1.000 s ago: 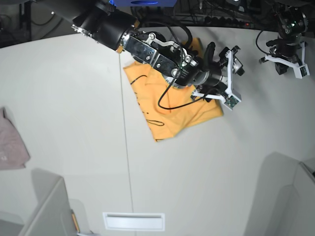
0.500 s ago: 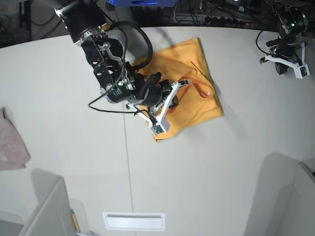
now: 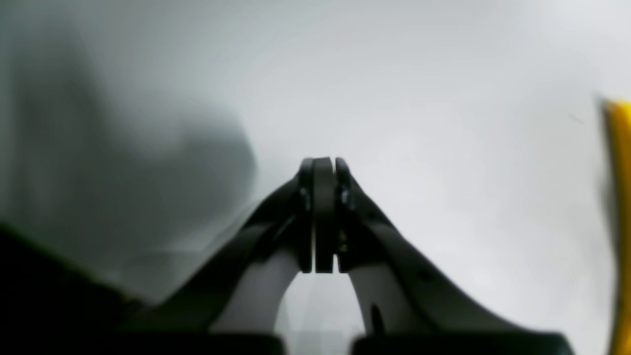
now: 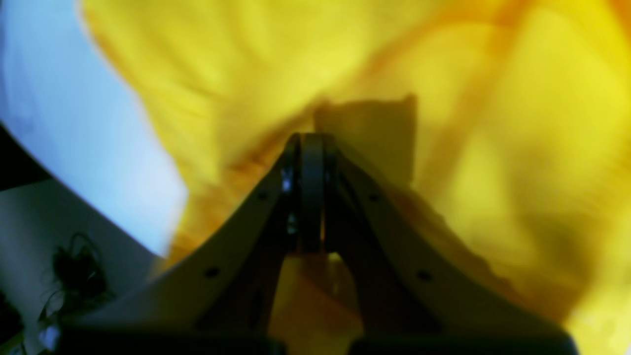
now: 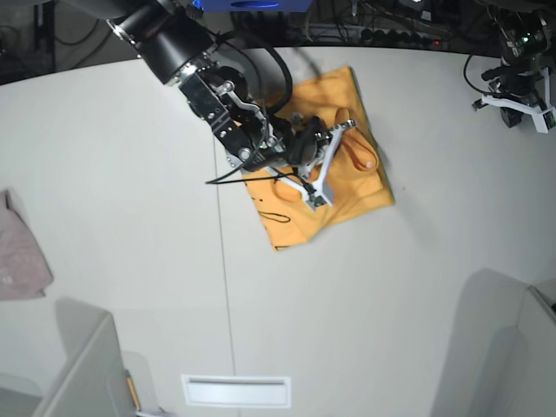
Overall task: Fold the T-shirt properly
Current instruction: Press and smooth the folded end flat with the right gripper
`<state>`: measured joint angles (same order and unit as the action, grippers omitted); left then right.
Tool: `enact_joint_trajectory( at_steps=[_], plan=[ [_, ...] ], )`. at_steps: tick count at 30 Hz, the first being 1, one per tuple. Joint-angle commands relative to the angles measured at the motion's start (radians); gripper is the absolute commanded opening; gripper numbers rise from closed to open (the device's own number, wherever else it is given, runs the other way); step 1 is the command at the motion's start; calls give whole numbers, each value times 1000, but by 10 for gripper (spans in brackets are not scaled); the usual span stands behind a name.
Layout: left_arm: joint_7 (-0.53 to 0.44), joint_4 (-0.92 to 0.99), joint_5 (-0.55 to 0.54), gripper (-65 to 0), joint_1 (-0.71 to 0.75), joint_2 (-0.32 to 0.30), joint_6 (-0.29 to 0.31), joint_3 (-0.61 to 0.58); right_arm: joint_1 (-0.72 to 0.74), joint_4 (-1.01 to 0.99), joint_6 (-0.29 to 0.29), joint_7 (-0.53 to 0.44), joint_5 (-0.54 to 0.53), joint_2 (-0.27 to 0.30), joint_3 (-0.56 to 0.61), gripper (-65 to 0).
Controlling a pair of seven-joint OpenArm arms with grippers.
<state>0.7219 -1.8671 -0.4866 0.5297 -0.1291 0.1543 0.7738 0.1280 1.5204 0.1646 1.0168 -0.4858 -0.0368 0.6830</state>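
Note:
The orange-yellow T-shirt [image 5: 347, 187] lies folded into a rough rectangle at the back middle of the white table [image 5: 130, 174], with black script lettering showing near its front left corner. A raised fold stands up near its right edge. My right gripper [image 5: 328, 158] hangs over the middle of the shirt with its jaws shut; the right wrist view shows its tips [image 4: 310, 143] close above blurred yellow cloth [image 4: 493, 123], and no cloth shows between them. My left gripper [image 5: 519, 94] is shut and empty at the far right back of the table, apart from the shirt; the left wrist view [image 3: 323, 165] shows a yellow strip [image 3: 618, 197] at its right edge.
A small pale pink-grey cloth [image 5: 22, 256] lies at the table's left edge. A seam [image 5: 224, 287] runs front to back across the table. A white slot [image 5: 234, 391] sits at the front edge. Grey panels stand at the front left [image 5: 78, 365] and front right [image 5: 495, 347]. Cables lie behind the table.
My right arm swept from the shirt's right edge across to its front left corner, then back over its middle. A fold rose near the shirt's right edge. The left arm shifted slightly.

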Motion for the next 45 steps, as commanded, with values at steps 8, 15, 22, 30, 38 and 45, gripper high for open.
enact_joint_trajectory(
  at_steps=[8,15,22,30,38,45],
  plan=[
    [-20,-18,-11,-650,8,-8,4,37,137,-163,-10,-184,-9,-93,-1,-650],
    [-20,-15,-11,-650,5,-8,4,32,187,-192,-12,-375,-115,-110,-3,-650],
    [-20,-12,-11,-650,-6,-8,4,28,281,-174,-10,-458,-305,-107,149,-650],
    [-20,-12,-11,-650,-13,-11,4,36,278,58,200,-171,-301,13,152,-650],
    [-20,-19,-11,-650,-13,-8,4,37,213,-14,252,-131,-301,74,148,-650],
    [-20,-19,-11,-650,-9,-8,4,37,250,-232,246,-295,-301,27,169,-650]
  ],
)
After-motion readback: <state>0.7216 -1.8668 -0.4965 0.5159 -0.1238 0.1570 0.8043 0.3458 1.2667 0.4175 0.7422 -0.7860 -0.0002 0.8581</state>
